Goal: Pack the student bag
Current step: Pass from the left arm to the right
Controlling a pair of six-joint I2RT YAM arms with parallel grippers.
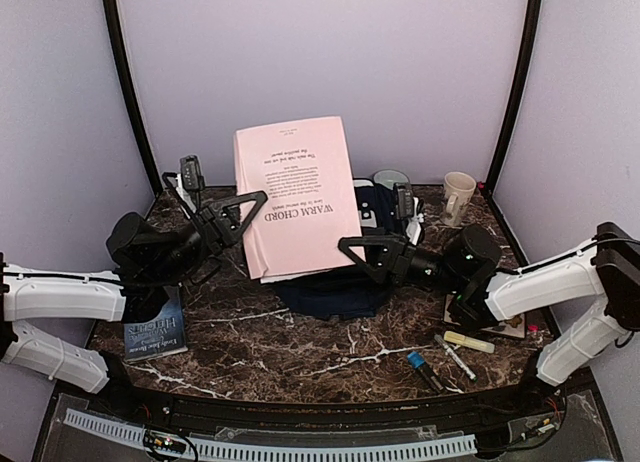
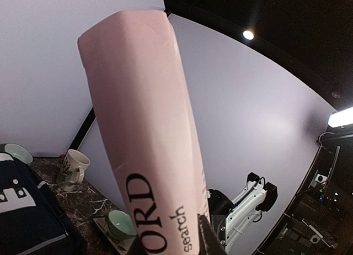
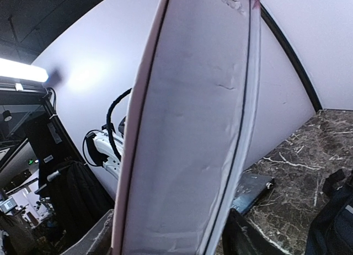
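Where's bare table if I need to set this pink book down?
Free: the marble tabletop at front centre, between the dark book on the left, the student bag behind and the markers on the right. Crowded: right side, with markers, mug and bowl.

My student bag (image 1: 330,290) lies on the marble table (image 1: 300,352) at its middle, toward the back wall, a slumped heap of navy-blue fabric mostly hidden from above by the pink book (image 1: 297,197) tilted over it. Right of that book a strip of it shows with white and grey patches. From my left wrist I see its side, dark blue with a white letter patch and a pale grey stripe. I cannot tell whether it is open or zipped.
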